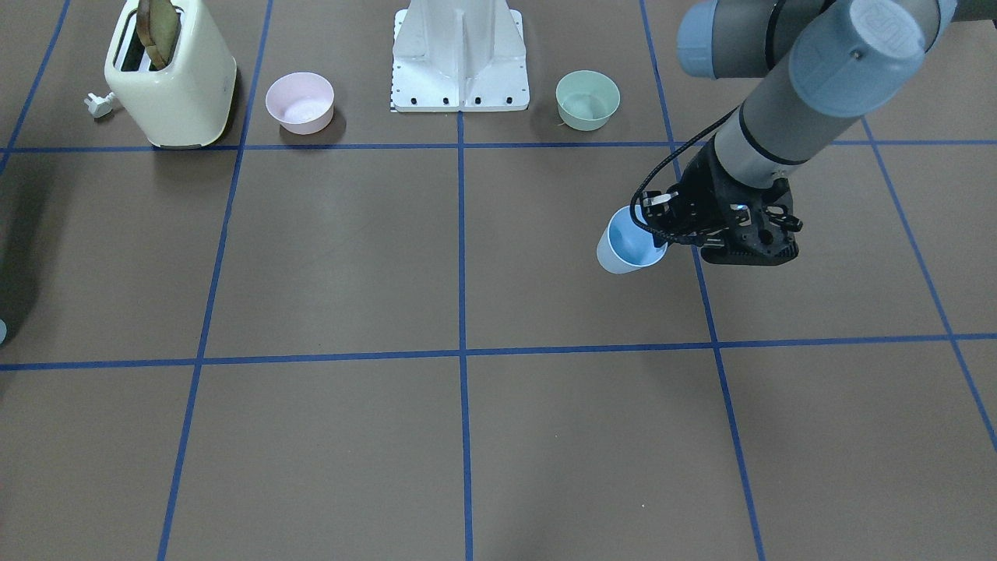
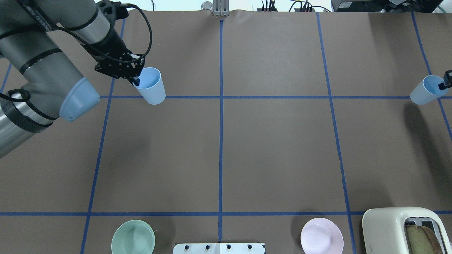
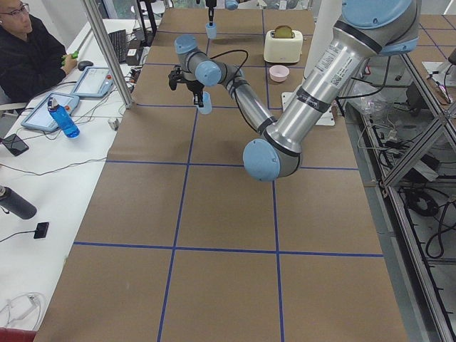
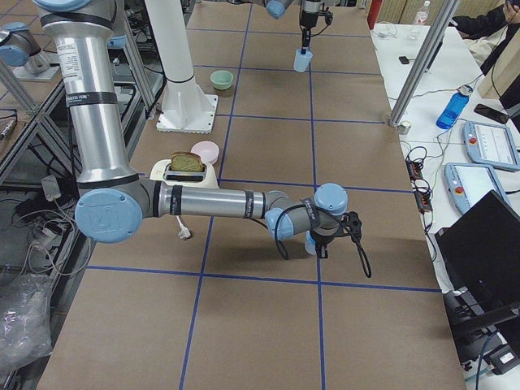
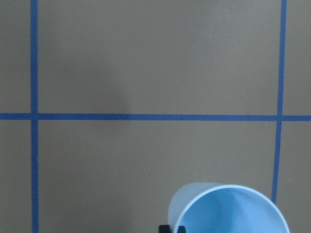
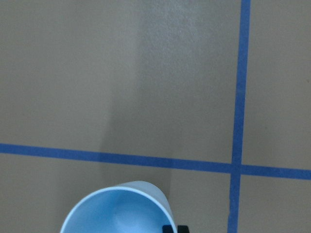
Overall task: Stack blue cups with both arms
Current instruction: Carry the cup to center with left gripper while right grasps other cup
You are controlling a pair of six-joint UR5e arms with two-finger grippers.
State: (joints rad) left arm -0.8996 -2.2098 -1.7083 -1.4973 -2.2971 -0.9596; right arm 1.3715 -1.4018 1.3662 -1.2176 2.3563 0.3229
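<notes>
Toaster (image 1: 171, 86) beside pink bowl (image 1: 300, 101); green bowl (image 1: 587, 100) apart.

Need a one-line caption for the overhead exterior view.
Left gripper grips one blue cup by its rim, right gripper the other blue cup, far apart, not yet stacked.

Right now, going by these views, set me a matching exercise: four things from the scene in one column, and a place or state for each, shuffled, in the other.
Things
1. pink bowl
2. mint-green bowl
3. toaster
4. left blue cup

Places or states
A. has a slice of bread in its slot
B. gripped at the rim by the left claw
C. on the left arm's side of the white pedestal
D. right beside the toaster

Pairs: 1-D, 2-C, 3-A, 4-B.
</notes>
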